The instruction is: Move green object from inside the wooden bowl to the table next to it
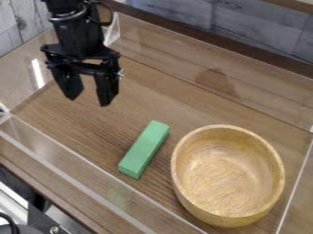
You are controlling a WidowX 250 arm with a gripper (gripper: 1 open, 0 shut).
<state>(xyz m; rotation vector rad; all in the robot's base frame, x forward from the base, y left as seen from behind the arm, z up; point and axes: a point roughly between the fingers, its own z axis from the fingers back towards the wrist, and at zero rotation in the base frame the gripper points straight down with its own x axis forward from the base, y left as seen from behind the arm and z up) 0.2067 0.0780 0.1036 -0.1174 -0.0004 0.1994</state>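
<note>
Gripper (86,91) first: you can see it hanging over the far left part of the table (73,137), pointing straight down, its two dark fingers (106,90) spread wide apart with nothing between them. It holds nothing and touches nothing; the fingertips stand clear above the tabletop, close to the left acrylic wall (25,55).

Look next at the green object (145,148). It lies flat on the table, outside the wooden bowl (228,175), just beside the bowl's left rim and not quite touching it as far as you can tell. Its long side runs on a slant, the far end nearer the middle of the table and the near end pointing toward the front edge. It sits well apart from the gripper, toward the front of the table and to the right of the fingers.

You will find the wooden bowl in the near right corner of the table, upright, its inside bare light wood with grain showing. Its right side comes close to the right acrylic wall, and its near side close to the front wall.

Clear acrylic walls run round the table's edges, and the back wall carries reflections that blur what lies behind it
</note>
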